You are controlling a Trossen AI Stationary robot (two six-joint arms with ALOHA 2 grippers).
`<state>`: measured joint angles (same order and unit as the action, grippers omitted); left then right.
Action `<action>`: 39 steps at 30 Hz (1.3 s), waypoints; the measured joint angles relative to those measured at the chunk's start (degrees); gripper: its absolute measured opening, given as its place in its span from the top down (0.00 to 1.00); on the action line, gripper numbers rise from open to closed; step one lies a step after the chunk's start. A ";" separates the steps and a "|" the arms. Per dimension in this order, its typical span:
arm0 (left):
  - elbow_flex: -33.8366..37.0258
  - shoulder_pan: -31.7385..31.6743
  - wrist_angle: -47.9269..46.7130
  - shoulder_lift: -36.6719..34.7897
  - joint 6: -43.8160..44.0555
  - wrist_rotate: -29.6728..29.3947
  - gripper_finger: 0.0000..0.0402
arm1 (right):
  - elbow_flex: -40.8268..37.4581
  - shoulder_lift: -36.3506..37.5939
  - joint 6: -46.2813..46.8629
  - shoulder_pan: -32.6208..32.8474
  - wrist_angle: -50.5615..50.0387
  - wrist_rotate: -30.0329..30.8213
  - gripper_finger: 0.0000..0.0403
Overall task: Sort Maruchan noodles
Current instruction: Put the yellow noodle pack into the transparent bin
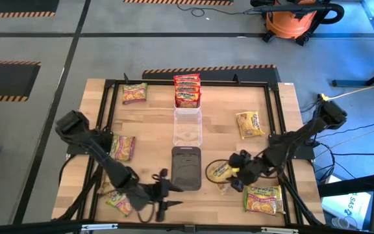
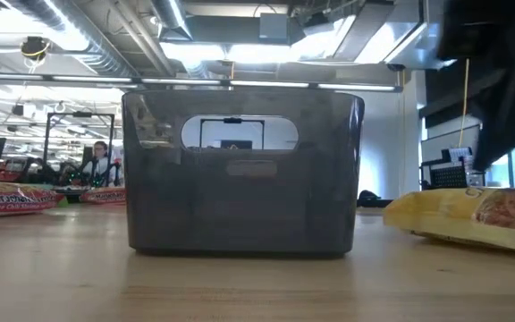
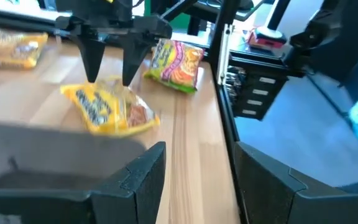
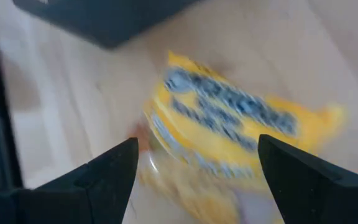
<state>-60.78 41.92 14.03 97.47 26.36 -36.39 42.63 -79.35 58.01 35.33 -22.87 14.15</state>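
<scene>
A yellow noodle packet (image 1: pixel 219 171) (image 4: pixel 229 118) lies flat on the table just right of the dark tray (image 1: pixel 186 168). My right gripper (image 1: pixel 237 174) (image 4: pixel 197 168) hangs open just above it, one finger on each side and both clear of it; the left wrist view shows those fingers (image 3: pixel 95 59) over the packet (image 3: pixel 110 109). My left gripper (image 1: pixel 167 192) (image 3: pixel 204 177) is open and holds nothing, near the front edge, pointing toward the table's right. Red packets (image 1: pixel 187 90) stand stacked in the far tray.
A clear tray (image 1: pixel 187 127) sits between the red stack and the dark tray. Green-and-pink packets lie at the far left (image 1: pixel 135 93), mid left (image 1: pixel 123 147) and front left (image 1: pixel 119 201). Further packets lie at the right (image 1: pixel 249 123) and front right (image 1: pixel 263 198).
</scene>
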 joint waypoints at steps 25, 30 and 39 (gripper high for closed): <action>-43.44 -19.52 -21.14 37.43 -3.98 16.03 0.54 | -17.93 11.64 16.63 5.17 6.48 2.70 0.24; -43.42 -20.33 -22.14 38.84 -4.01 17.51 0.54 | -20.52 11.63 16.81 2.80 12.47 1.67 0.24; -43.42 -20.57 -25.93 38.87 -4.47 17.43 0.54 | -26.74 11.68 14.89 -2.23 25.44 -2.75 0.24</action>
<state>-104.20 21.34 -11.90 136.33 21.89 -18.96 15.89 -67.67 72.89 33.10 2.58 11.40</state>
